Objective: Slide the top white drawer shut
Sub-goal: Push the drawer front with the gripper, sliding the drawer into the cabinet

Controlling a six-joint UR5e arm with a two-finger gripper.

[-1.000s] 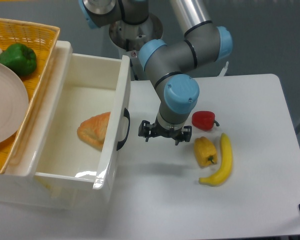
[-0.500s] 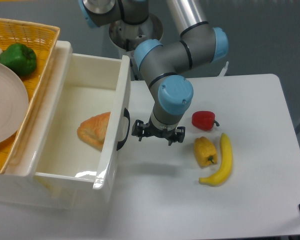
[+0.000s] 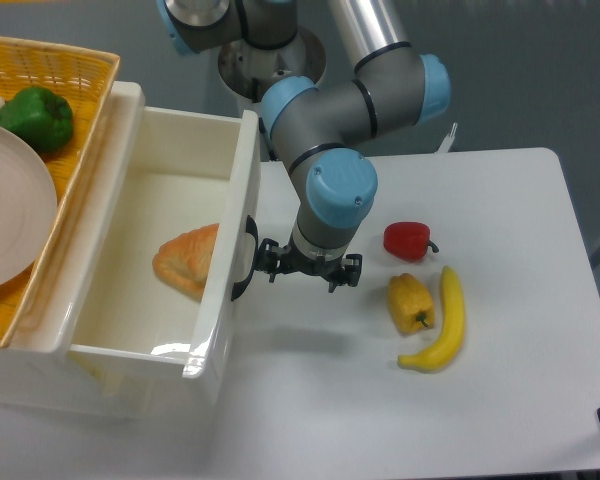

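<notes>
On the table (image 3: 500, 420) we see the top drawer (image 3: 140, 200) pulled out at left with a pastry (image 3: 187, 262) inside, our tool (image 3: 303, 270) just beside its black handle (image 3: 246, 260), fingers apparently spread and holding nothing, a banana (image 3: 442, 325) lying well right.

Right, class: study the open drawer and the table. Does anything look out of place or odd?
Nothing is spilled or damaged. The top white drawer stands pulled out with a pastry lying loose inside. The gripper is beside the black handle. A banana and two peppers lie tidily on the table.
</notes>
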